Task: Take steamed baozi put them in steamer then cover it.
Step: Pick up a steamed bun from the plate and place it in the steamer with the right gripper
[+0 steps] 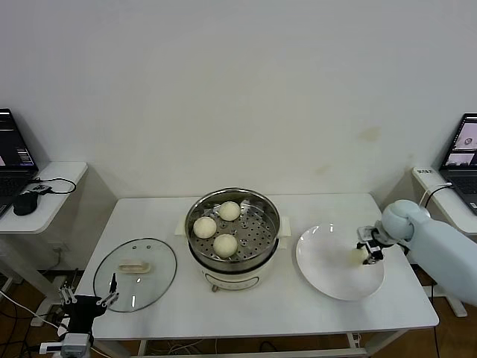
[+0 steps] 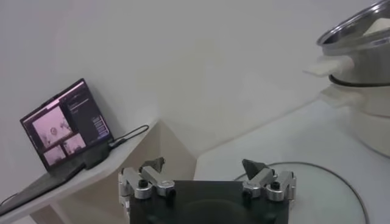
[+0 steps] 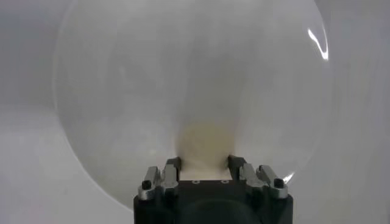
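Note:
Three cream-white baozi (image 1: 229, 211), (image 1: 204, 227), (image 1: 225, 245) lie on the perforated tray of the steel steamer (image 1: 272, 212) at the table's middle. The fourth baozi (image 1: 357, 256) is at the right side of the white plate (image 1: 328, 272), and my right gripper (image 1: 367, 250) is shut on it. In the right wrist view the fingers (image 3: 173, 165) press both sides of this baozi (image 3: 204, 141) over the plate (image 3: 183, 73). The glass cover (image 1: 155, 257) lies flat on the table left of the steamer. My left gripper (image 1: 88, 300) is open and empty, parked at the table's front left corner.
A side table (image 1: 63, 195) with a laptop (image 1: 13, 160) and mouse (image 1: 25, 203) stands at the left; another laptop (image 1: 463, 160) is at the right. The left wrist view shows my left gripper (image 2: 204, 165), the cover's rim (image 2: 332, 169) and the steamer (image 2: 359, 36).

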You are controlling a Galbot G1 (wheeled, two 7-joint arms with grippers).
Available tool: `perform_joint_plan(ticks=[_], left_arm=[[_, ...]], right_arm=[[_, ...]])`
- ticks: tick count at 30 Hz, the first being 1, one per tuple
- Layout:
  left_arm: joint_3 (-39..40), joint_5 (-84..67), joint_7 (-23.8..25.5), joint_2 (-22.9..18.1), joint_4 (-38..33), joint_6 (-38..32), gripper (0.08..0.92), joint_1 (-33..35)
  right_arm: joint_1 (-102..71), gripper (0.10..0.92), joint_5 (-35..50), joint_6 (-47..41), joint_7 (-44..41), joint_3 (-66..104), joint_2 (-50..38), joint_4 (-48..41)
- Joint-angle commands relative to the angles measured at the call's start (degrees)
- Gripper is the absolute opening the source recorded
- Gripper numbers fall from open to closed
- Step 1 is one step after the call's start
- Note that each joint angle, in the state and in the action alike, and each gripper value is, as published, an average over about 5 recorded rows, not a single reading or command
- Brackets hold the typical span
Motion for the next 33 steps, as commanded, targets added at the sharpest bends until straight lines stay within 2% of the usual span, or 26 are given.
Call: perform_joint_plan(ticks=[1, 9, 17, 26, 33], left_arm=[[0.17, -0.02, 0.04, 0.07, -0.24, 0.02, 0.823, -0.13], [0.37, -0.21, 0.10, 0.44, -0.93, 0.01, 0.823, -0.14], [0.48, -0.51, 0.14, 0.78, -1.37, 0.06, 0.823, -0.42], [0.89, -0.53, 0.28, 0.15, -1.32, 0.29, 0.823, -1.18], [0.57, -0.88, 0.28, -0.21, -1.03, 0.29, 0.823, -1.33]], right_arm=[[8.75, 0.517, 8.08, -2.51, -0.73, -5.07, -4.98, 8.09], [29.84, 0.526, 21.84, -8.47, -0.33, -19.94, -5.59, 16.70], [47.99, 0.532, 34.55, -14.84, 2.81, -33.26, 6.61, 18.19], [45.99, 0.534, 45.40, -24.08, 9.78, -36.33, 20.64, 14.89], [40.78, 0.535, 48.51, -31.08, 15.00, -37.91, 27.92, 11.54]])
